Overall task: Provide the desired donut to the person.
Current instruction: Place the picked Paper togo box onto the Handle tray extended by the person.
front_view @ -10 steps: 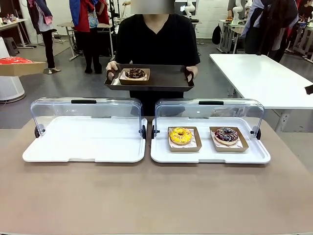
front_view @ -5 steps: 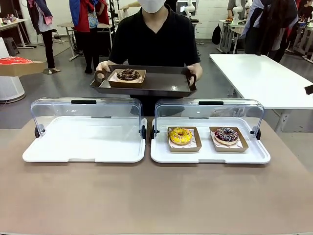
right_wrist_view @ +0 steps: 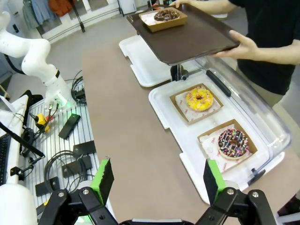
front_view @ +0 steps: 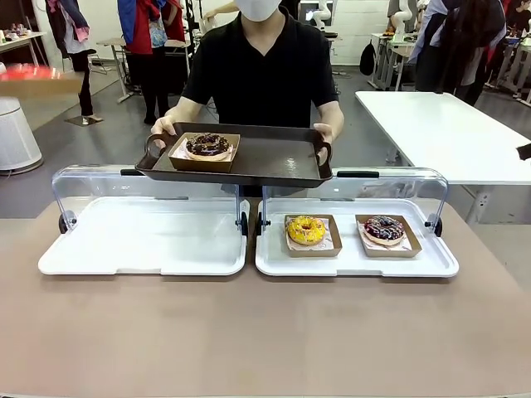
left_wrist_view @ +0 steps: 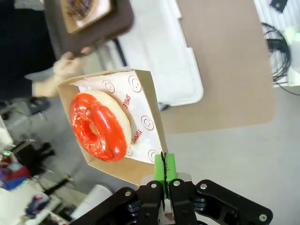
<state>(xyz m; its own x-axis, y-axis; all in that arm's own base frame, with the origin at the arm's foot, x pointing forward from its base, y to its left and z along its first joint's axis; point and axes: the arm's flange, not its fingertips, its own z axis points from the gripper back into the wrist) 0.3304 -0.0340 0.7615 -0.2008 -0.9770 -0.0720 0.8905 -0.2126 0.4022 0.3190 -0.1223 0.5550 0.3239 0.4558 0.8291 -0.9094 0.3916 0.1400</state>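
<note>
My left gripper is shut on the edge of a cardboard tray that holds a red-glazed donut; that tray shows as a blurred red shape at the far left of the front view. The person stands across the table and holds out a dark brown serving tray with a chocolate donut in its own cardboard tray. A yellow donut and a sprinkled chocolate donut lie in the right display case. My right gripper hangs open, high above the table's near side.
The left display case holds nothing, and its clear lid is up, as is the right case's. The serving tray hovers over both lids. A white table stands at the back right, with bystanders behind. Cables and gear lie beside the table.
The person has brought the serving tray forward and down, over the cases' lids. The red donut's tray at the left edge has risen.
</note>
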